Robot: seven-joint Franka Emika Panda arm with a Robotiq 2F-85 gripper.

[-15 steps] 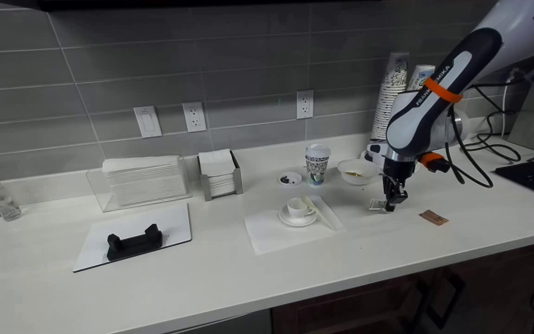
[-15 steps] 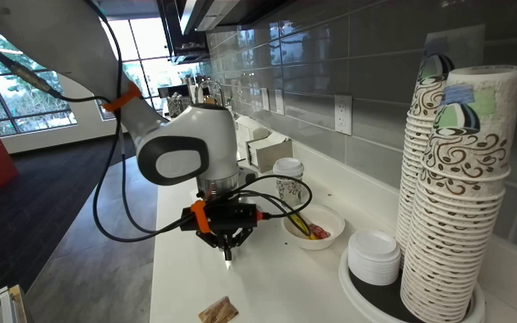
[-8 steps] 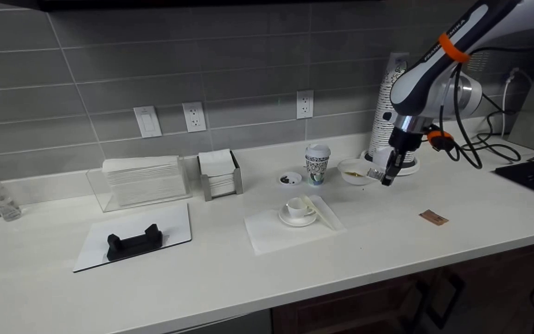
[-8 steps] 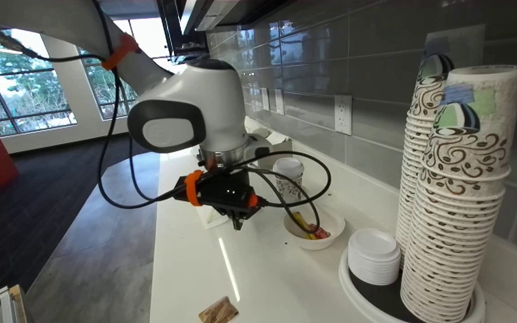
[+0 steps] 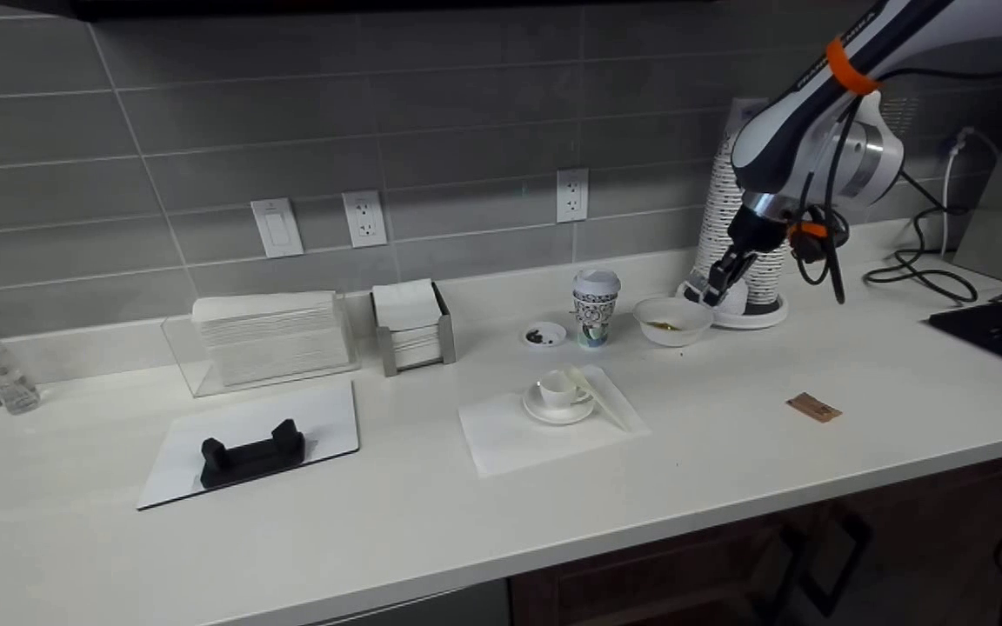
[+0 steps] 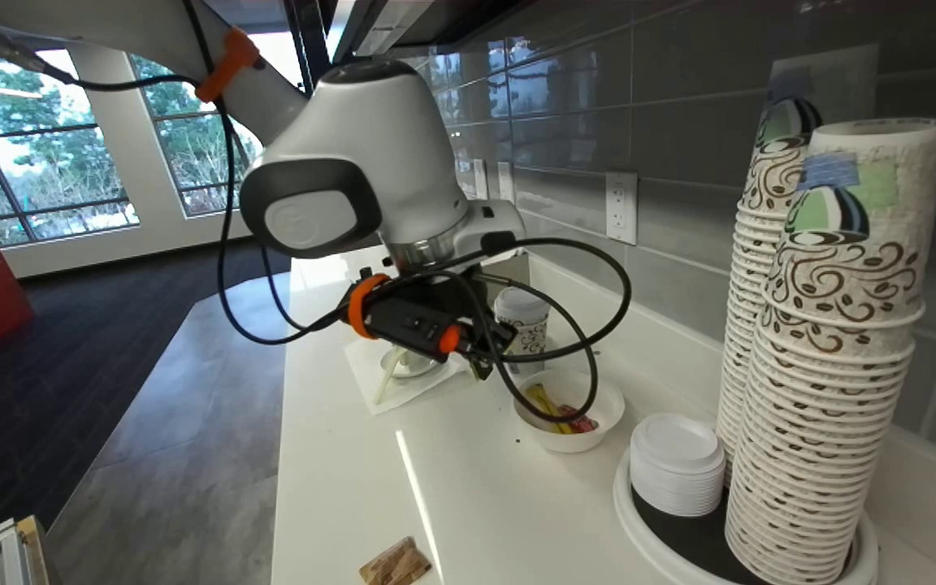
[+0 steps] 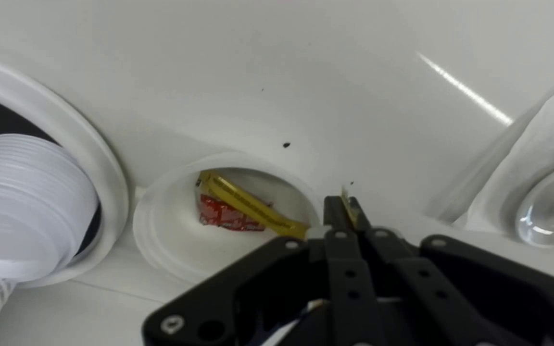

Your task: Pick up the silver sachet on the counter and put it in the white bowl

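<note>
My gripper [image 7: 346, 204] is shut on the silver sachet [image 7: 350, 207], a thin edge between the fingertips in the wrist view. In an exterior view the gripper [image 5: 713, 294] is tilted, and the sachet [image 5: 698, 283] sticks out as a pale shape, above the counter by the bowl's rim. The white bowl [image 5: 673, 337] stands on the counter near the wall, also in the wrist view [image 7: 176, 245], just left of the fingertips. It holds a yellow stick packet [image 7: 248, 204] and a red packet [image 7: 224, 214]. In an exterior view my gripper [image 6: 480, 370] is partly hidden by its cables, above and beside the bowl [image 6: 569, 443].
Tall cup stacks [image 6: 825, 406] and a lid stack [image 6: 677, 471] stand on a round tray [image 7: 108, 178] beside the bowl. A lidded paper cup [image 5: 595, 313] stands on its other side. A cup and saucer [image 5: 558, 416] sit on paper. A brown packet [image 5: 814, 408] lies on the counter.
The gripper has lifted the silver sachet off the counter, moved back toward the wall and the bowl, and tilted. The bowl and the brown packet have not moved.
</note>
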